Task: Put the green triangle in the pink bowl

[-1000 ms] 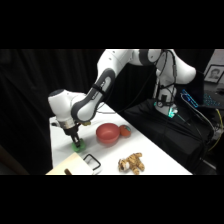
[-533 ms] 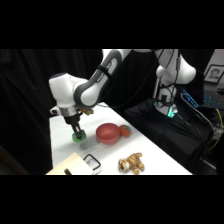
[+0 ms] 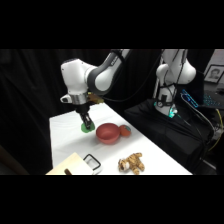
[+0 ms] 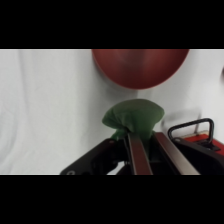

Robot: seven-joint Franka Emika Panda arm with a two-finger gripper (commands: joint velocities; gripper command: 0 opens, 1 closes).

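Green triangle [image 4: 134, 116]: you are seeing it sitting pinched between the gripper's fingers, lifted clear of the white table [image 3: 65, 132]; in the wrist view it is showing as a soft green lump just short of the bowl's rim.
Gripper [image 3: 87, 125]: it is clenching the green triangle, hanging just beside the bowl's left edge in the side view.
Pink bowl [image 3: 108, 133]: you are finding it resting on the table, empty as far as the side view is showing.
Red-and-green object [image 3: 125, 131]: it is lying against the bowl's far right side.
Black wire frame [image 3: 92, 161]: it is lying toward the table's near edge.
Tan toy [image 3: 131, 162]: it is sitting to the right of the frame.
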